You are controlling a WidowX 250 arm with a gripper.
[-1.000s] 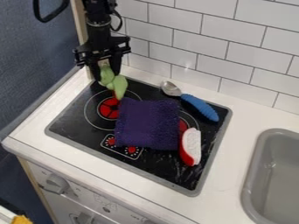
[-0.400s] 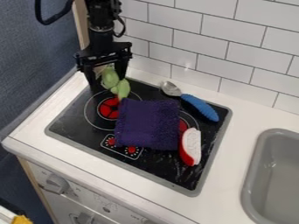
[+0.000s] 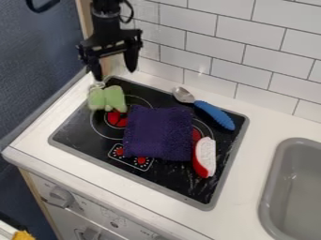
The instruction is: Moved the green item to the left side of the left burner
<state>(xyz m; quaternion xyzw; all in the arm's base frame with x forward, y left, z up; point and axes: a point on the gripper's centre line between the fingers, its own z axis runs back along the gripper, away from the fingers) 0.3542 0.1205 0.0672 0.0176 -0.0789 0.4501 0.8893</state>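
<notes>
Your hand (image 3: 115, 75) is spread, up over the desk (image 3: 37, 136). Green item (image 3: 108, 99) sits just below it, overlapping the upper-left part of the left burner (image 3: 117, 120). Purple cloth (image 3: 158, 133) lies farther below-right of your hand; blue-handled spoon (image 3: 214, 115), right and lower.

Black arm (image 3: 105, 22) with curved black cable (image 3: 41, 10) and broad-topped, two-fingered black gripper (image 3: 114, 76)
</notes>
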